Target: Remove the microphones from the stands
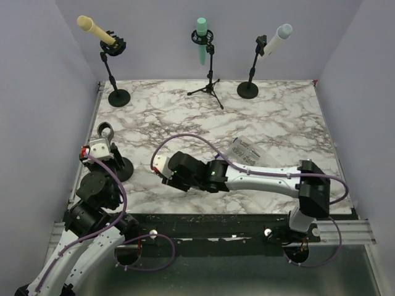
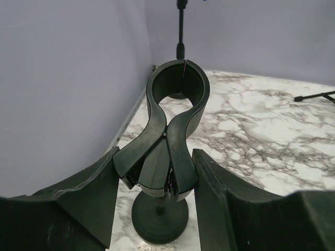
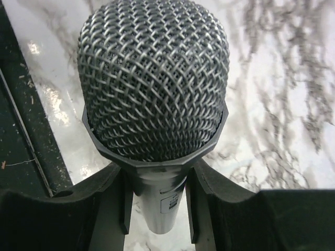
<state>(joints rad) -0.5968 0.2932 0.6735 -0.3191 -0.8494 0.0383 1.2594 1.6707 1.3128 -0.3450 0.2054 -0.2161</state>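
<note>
A silver microphone [image 3: 154,78] with a mesh head fills the right wrist view. My right gripper [image 3: 157,214] is shut on its handle just below the head and holds it above the marble table. In the top view my right gripper [image 1: 162,168] is left of centre and hides the microphone. The black stand [image 1: 120,168] is at the near left. Its clip [image 2: 180,130] is empty and stands upright over the round base [image 2: 159,217]. My left gripper [image 2: 154,172] is shut on the clip's lower wings, and it also shows in the top view [image 1: 103,147].
Three more stands line the back wall, holding a yellow microphone [image 1: 95,28], a mint microphone [image 1: 202,37] and a white microphone [image 1: 278,38]. A clear plastic piece [image 1: 247,150] lies on the marble table [image 1: 278,117] by my right arm. A black rail [image 1: 210,222] edges the near side.
</note>
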